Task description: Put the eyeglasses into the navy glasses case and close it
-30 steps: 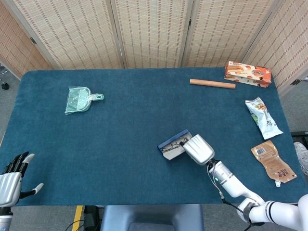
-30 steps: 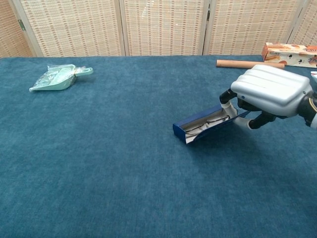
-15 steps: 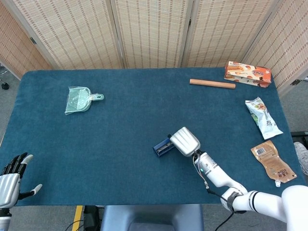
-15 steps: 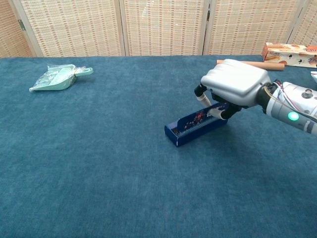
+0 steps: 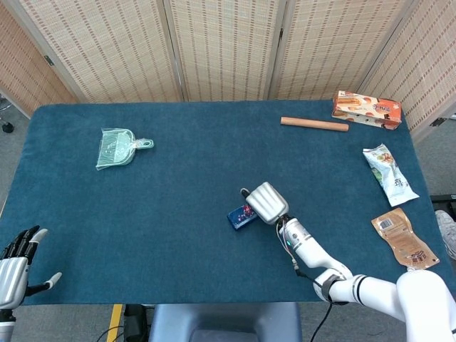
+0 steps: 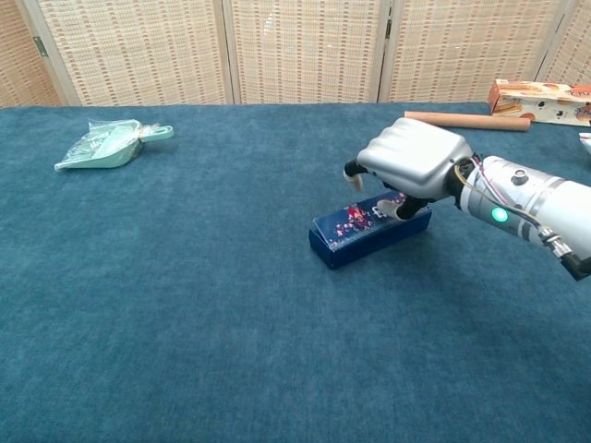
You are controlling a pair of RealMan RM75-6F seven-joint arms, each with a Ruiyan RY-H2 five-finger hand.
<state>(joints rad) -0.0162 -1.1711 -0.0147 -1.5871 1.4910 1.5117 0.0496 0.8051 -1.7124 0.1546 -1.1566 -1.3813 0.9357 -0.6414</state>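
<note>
- The navy glasses case (image 6: 369, 229) lies shut on the blue table (image 6: 185, 305), right of the frame's centre in the chest view.
- The right hand (image 6: 413, 166) presses down on the case's right end, fingers curled over the lid.
- The left hand (image 5: 18, 263) hovers at the head view's lower left, fingers spread, holding nothing.
- The eyeglasses are hidden.

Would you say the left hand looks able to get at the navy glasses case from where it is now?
Probably not without a long reach: the left hand sits at the table's near left corner, far from the navy glasses case, and the right hand already covers the case's top.
</note>
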